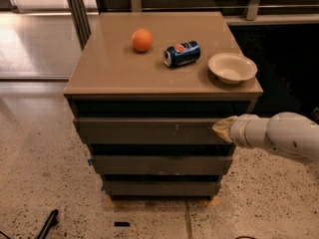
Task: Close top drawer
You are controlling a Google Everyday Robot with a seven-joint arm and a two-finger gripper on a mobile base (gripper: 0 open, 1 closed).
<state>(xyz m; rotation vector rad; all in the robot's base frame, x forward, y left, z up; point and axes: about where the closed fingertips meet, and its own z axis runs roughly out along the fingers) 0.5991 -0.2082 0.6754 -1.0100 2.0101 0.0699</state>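
The top drawer [149,131] is the wide grey-brown handleless front just under the cabinet top. It stands out a little from the cabinet, with a dark gap above it. My gripper [223,128] comes in from the right on a white arm. Its pale tan fingertips are shut together into one point and press against the right end of the drawer front. It holds nothing.
On the cabinet top [109,73] lie an orange [142,39], a blue soda can on its side [182,53] and a pale bowl [232,67]. Two similar drawer fronts [162,165] sit lower down. Speckled floor lies all around, and a dark rod [47,224] lies at bottom left.
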